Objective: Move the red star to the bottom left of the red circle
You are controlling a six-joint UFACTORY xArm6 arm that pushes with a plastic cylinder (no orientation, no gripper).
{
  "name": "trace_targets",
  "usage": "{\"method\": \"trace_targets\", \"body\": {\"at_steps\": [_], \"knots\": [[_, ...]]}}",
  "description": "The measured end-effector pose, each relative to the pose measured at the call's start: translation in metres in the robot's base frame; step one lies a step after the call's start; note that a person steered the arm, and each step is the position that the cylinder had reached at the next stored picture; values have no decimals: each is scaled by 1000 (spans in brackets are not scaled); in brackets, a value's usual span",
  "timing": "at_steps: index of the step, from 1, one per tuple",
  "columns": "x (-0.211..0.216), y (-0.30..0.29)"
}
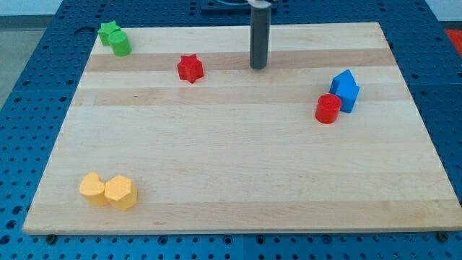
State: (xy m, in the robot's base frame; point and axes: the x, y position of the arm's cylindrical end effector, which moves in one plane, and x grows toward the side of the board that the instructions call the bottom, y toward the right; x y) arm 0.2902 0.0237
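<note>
Views: one. Position: raised, in front of the pale wooden board (238, 173), angled down and toward the view's top. Range: moderate; nearly the whole board fits, blue perforated table (29, 108) showing around it. Dark rod's upper end cropped at top.
</note>
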Motion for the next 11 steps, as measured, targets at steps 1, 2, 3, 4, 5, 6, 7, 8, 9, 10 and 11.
{"method": "trace_targets", "body": {"at_steps": [1, 2, 3, 4, 5, 6, 7, 8, 9, 10, 11], "knots": [[-27, -42], [-26, -91], [3, -109], [47, -112], [79, -112], [57, -117], [43, -163], [67, -207], [85, -205], [97, -172], [115, -126]]}}
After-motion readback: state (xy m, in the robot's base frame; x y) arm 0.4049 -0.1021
